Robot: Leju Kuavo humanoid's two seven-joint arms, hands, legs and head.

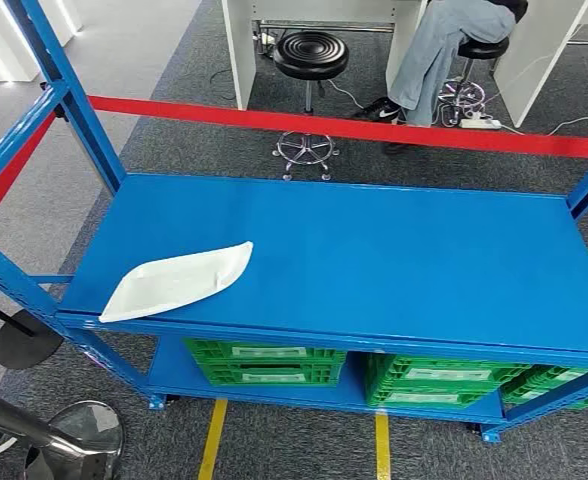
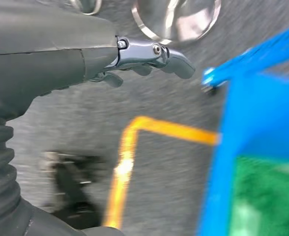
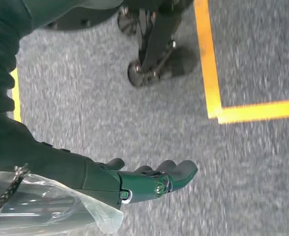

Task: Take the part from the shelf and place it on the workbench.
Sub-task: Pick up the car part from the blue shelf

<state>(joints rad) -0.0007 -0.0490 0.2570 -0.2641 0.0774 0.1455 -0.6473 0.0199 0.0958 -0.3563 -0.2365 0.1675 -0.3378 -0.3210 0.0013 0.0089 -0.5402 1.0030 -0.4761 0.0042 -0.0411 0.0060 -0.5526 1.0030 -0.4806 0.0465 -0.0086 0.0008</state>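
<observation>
While both hands hang low over the grey floor, the white part lies on the blue shelf. It sits near the shelf's front left corner, and one end sticks out a little past the front edge. It is long and flat, with one pointed end that aims toward the middle of the shelf. Nothing touches it.

The left hand holds nothing. Its fingers reach out almost straight, with one short finger tucked under them. It hangs close to the blue frame at the shelf's left end, but apart from it. A yellow line runs on the floor below the hand. That picture is blurry.

The right hand holds nothing too. Its fingers are stretched out flat and a little apart, over grey carpet. A yellow corner line is on the floor past it.

Under the top shelf, green crates stand on the low shelf. A red tape stretches behind the shelf. Past the tape there is a black stool, and a person sits on another stool at a white desk. A shiny round base stands on the floor near the front left corner.
</observation>
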